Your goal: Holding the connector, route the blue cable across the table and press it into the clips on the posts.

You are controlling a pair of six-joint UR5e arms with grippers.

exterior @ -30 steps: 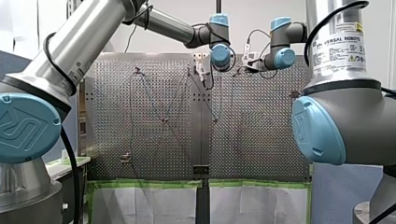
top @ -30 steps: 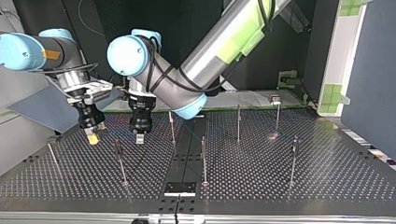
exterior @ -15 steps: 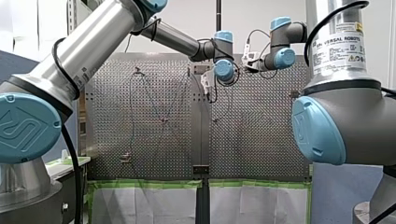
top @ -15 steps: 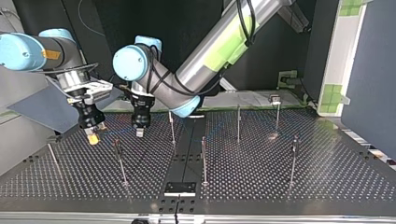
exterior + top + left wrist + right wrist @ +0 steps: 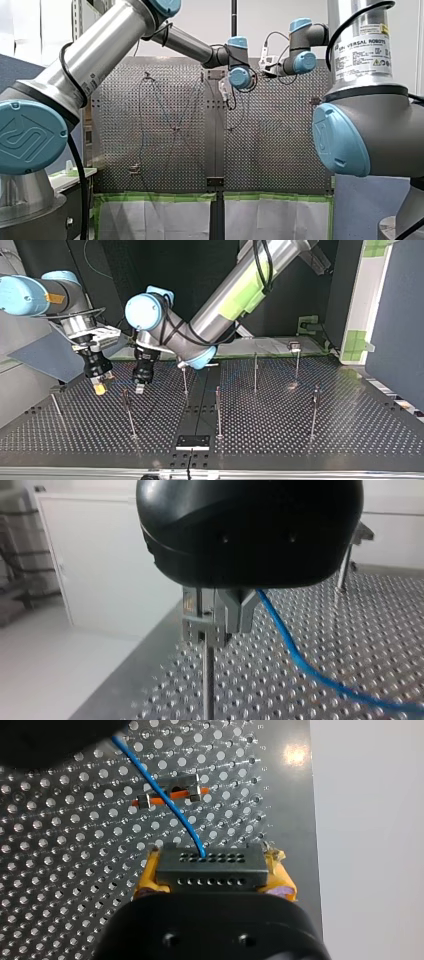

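Two robot arms meet near ten o'clock on a perforated metal table (image 5: 310,445), seen from across it. Our right hand (image 5: 100,386) is clamped on a black connector (image 5: 207,865), with its yellow pads (image 5: 281,870) pressed to either side.

The blue cable (image 5: 165,802) leaves the connector's face and runs ahead, crossing directly over a small clip (image 5: 170,794) with an orange insert. We cannot tell whether it is seated in that clip or only lying across it.

Our left hand (image 5: 214,622) hangs just above the top of a thin post (image 5: 208,690). The cable trails away from beside it, low over the table. We cannot tell whether this hand is gripping the cable.

As we judge it, holding the connector is done and the routing is well along. The other posts (image 5: 314,410), from twelve round to four o'clock on the table, stand well apart from both hands. The cable can be traced in the front view, zigzagging between several of the posts.
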